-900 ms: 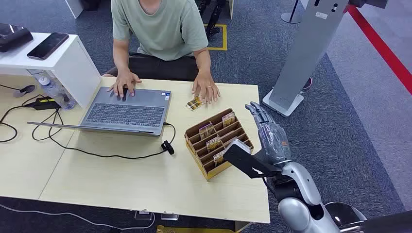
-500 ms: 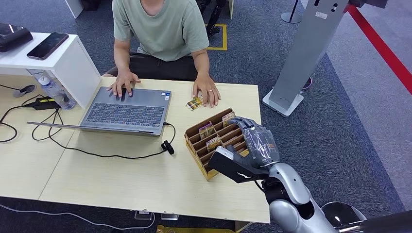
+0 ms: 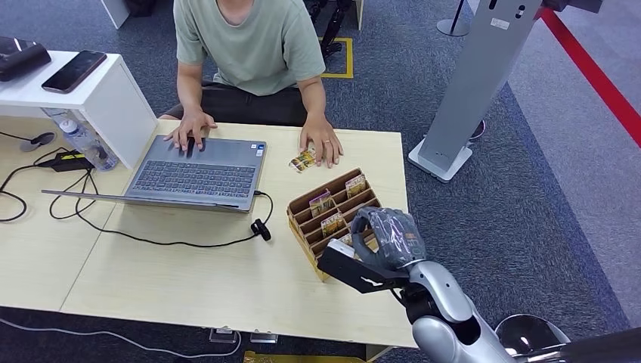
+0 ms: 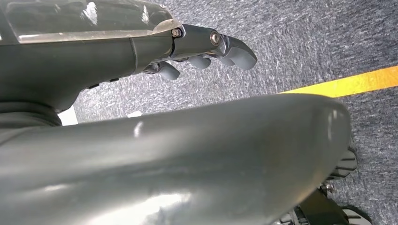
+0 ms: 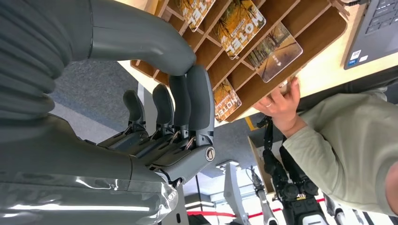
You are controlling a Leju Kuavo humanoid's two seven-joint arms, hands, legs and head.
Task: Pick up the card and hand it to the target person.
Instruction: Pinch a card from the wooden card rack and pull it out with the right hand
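Note:
A wooden card box (image 3: 302,209) stands on the right part of the table, with several printed cards (image 3: 355,184) upright in its slots. My right hand (image 3: 385,233) hangs over the box's near right corner, fingers bent down toward the slots. In the right wrist view the right hand (image 5: 183,108) has nothing between thumb and fingers, and the cards (image 5: 239,26) lie just beyond the fingertips. One more card (image 3: 302,160) lies on the table by the seated person's hand (image 3: 321,144). My left hand (image 4: 206,47) hangs over carpet, holding nothing.
An open laptop (image 3: 196,170) sits left of the box, the person's other hand on it, and a black cable (image 3: 189,242) runs across the table. A white shelf (image 3: 106,91) with a phone stands far left. A grey post (image 3: 469,98) rises beyond the table's right edge.
My right hand has moved left from beside the table to above the card box, and its fingers have bent from straight to pointing down.

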